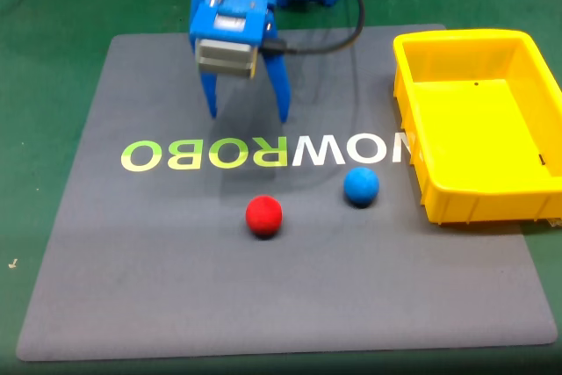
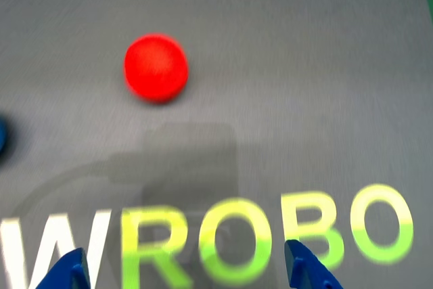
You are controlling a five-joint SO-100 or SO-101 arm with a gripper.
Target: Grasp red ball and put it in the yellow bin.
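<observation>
Fixed view: gripper (image 1: 248,117) spread, empty, above mat (image 1: 132,287); approach step. Next: advance w/ descent to straddle red ball (image 1: 263,216).

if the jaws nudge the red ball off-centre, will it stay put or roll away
The red ball is a plain sphere on a flat grey mat, so it would probably roll, perhaps toward the nearby blue ball. Its matte surface suggests decent grip. The open gripper looks wider than the ball, leaving some margin.
</observation>
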